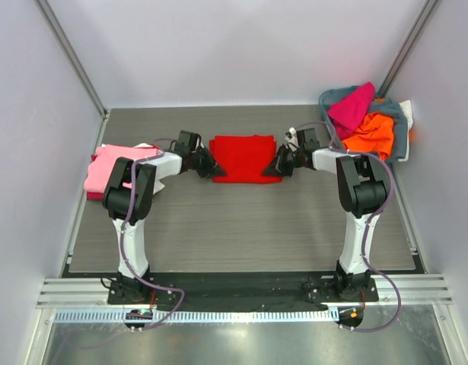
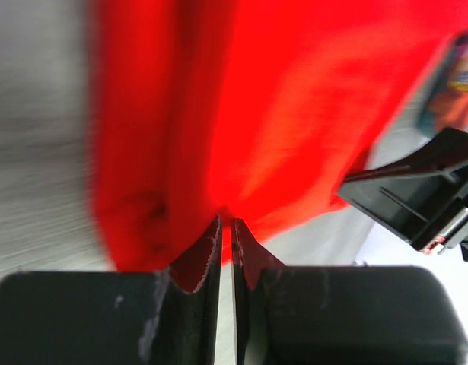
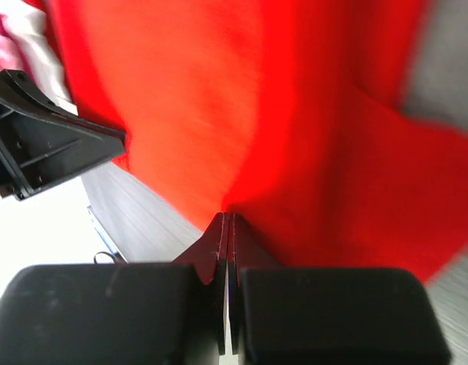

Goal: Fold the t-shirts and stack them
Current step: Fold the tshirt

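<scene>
A bright red t-shirt (image 1: pixel 243 158) lies folded into a rectangle in the middle of the table. My left gripper (image 1: pixel 211 163) is at its left edge, and my right gripper (image 1: pixel 275 165) is at its right edge. In the left wrist view the left gripper (image 2: pixel 227 224) is pinched together with a sliver of the red t-shirt (image 2: pixel 241 99) between its tips. The right wrist view shows the right gripper (image 3: pixel 228 217) shut tight on the red t-shirt (image 3: pixel 279 114), which puckers at the tips. Folded pink t-shirts (image 1: pixel 108 169) are stacked at the far left.
At the back right corner, a magenta t-shirt (image 1: pixel 351 106) and an orange one (image 1: pixel 370 133) lie heaped in a grey-blue basket (image 1: pixel 399 125). Grey walls and metal rails enclose the table (image 1: pixel 241 228).
</scene>
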